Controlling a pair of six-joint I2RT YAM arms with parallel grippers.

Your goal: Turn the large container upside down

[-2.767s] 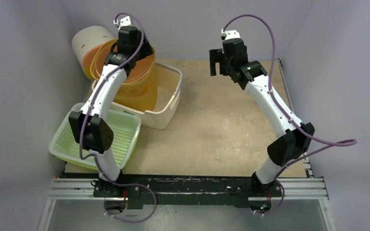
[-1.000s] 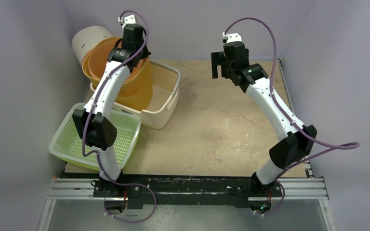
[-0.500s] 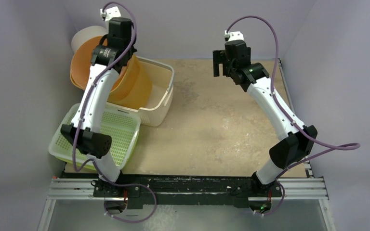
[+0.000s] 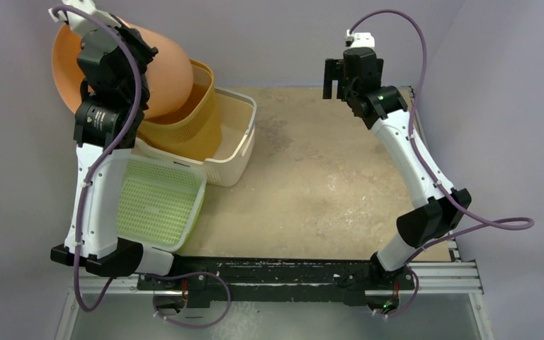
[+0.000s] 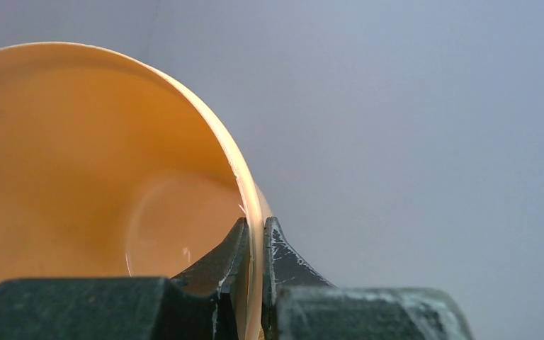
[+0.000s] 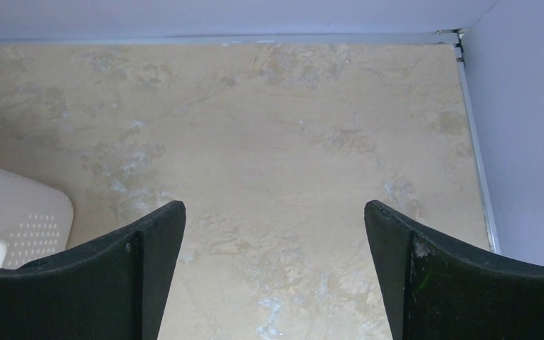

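Note:
The large container (image 4: 164, 65) is a smooth orange tub. It hangs high at the back left, tipped on its side with its mouth toward the left wall. My left gripper (image 5: 256, 235) is shut on its thin rim (image 5: 244, 173), one finger inside and one outside. In the left wrist view the tub's inside (image 5: 92, 177) is bare. My right gripper (image 6: 275, 212) is open with nothing between its fingers. It hovers over bare table at the back right (image 4: 334, 76), well apart from the tub.
An orange perforated basket (image 4: 191, 120) stands inside a white bin (image 4: 244, 152) just under the raised tub. A green mesh basket (image 4: 159, 205) sits at the front left, under my left arm. Walls close in at the left, back and right.
My left arm has risen and swung to the left, lifting the orange tub out of the perforated basket and tipping it sideways. The right gripper has shifted slightly back and to the right.

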